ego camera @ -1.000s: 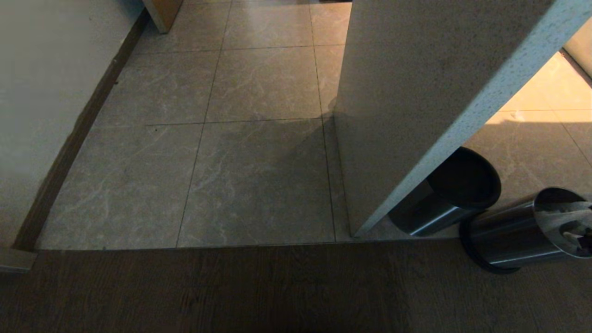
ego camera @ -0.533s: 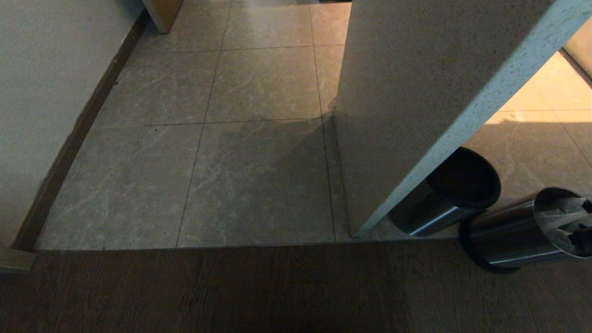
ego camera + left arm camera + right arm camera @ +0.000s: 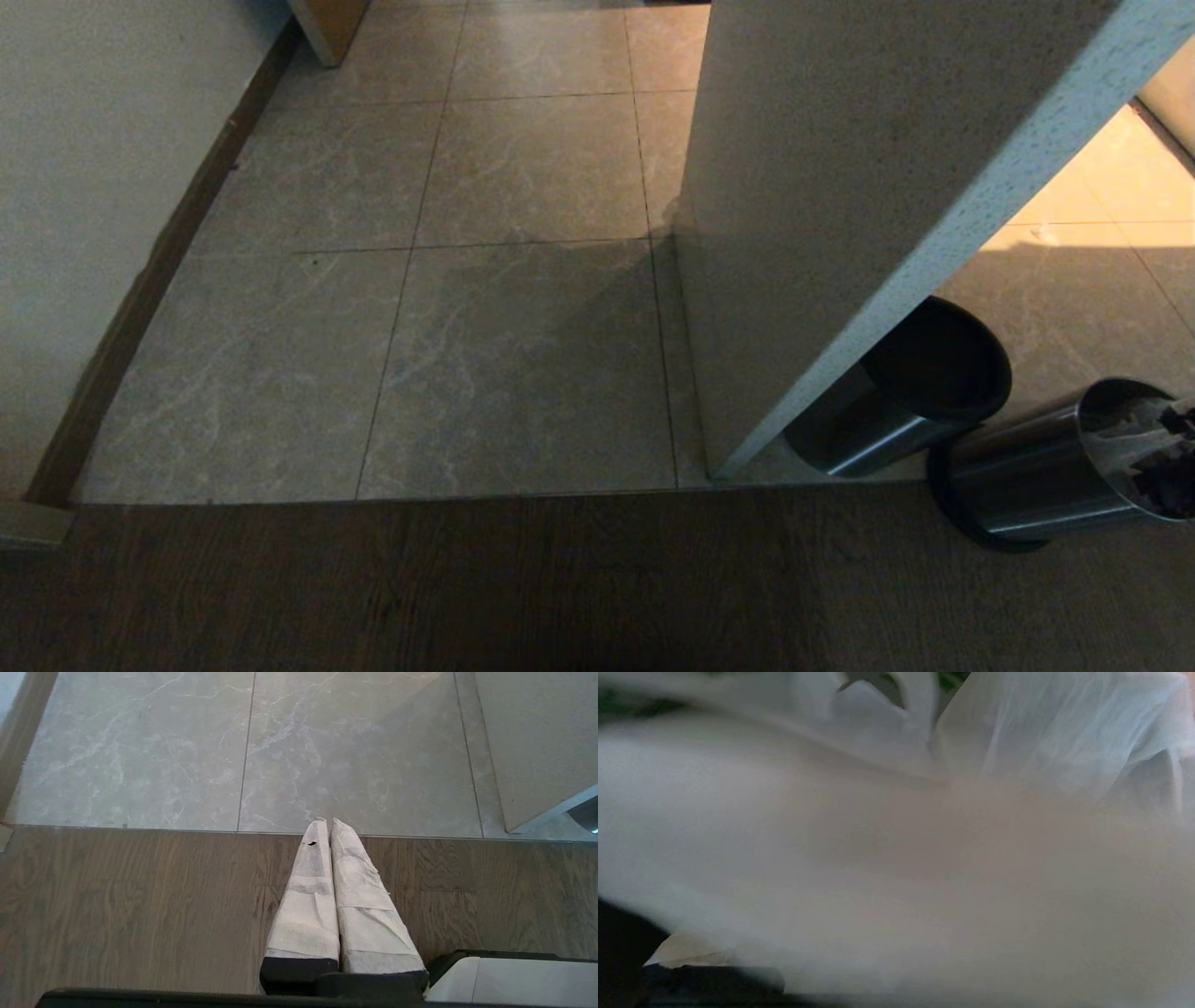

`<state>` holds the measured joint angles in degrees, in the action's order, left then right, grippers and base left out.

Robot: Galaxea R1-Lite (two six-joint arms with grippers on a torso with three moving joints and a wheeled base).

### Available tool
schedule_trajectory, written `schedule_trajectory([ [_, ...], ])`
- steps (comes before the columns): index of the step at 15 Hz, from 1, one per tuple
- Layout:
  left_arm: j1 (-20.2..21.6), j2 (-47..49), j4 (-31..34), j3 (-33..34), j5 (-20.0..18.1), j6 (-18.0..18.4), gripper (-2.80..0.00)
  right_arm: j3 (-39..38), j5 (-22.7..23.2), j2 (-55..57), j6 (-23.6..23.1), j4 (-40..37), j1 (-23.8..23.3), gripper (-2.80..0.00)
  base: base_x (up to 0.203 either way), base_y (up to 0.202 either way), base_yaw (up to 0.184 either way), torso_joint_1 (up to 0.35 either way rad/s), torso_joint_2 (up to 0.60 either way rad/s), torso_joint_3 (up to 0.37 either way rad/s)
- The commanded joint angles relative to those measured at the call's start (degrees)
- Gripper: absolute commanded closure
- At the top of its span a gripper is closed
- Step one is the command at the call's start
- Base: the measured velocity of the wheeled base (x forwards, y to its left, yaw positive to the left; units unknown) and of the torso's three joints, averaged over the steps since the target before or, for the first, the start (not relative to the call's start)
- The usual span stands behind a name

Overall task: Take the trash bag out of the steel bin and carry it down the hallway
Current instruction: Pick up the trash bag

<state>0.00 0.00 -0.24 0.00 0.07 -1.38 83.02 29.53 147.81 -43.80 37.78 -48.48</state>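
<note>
Steel bin [image 3: 1046, 476] at right edge, white trash bag [image 3: 896, 835] inside. Right hand [image 3: 1178, 425] at bin mouth, spread wide, grip unclear. Left hand [image 3: 325, 823] pressed closed, empty, over wood floor [image 3: 117, 905].

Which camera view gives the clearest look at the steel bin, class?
The head view: the steel bin stands at the far right edge, its polished side, black base and open mouth visible. The left wrist view shows mostly floor and its own pincer. The right wrist view is filled by white plastic, no bin.
</note>
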Motion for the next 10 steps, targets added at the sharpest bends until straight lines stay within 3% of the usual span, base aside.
schedule_trajectory([
  [1, 0.0, 0.0, -0.02, 0.09, 0.01, -0.03, 0.0, 1.71, 0.24, 2.12, 0.25, 0.19, -0.03, -2.8, 0.0, 0.0, 0.0, 0.0, 0.0, 0.0],
  [2, 0.0, 0.0, -0.02, 0.0, 0.01, -0.03, 0.0, 2.51, 0.18, 2.49, 0.81, 0.19, 0.05, 0.0, 0.0, 0.0, 0.0, 0.0, 0.0, 0.0],
  [10, 0.0, 0.0, -0.02, 0.09, 0.01, -0.03, 0.0, 2.13, 0.09, 1.1, 0.82, -0.18, -0.01, 0.0, 0.0, 0.0, 0.0, 0.0, 0.0, 0.0],
])
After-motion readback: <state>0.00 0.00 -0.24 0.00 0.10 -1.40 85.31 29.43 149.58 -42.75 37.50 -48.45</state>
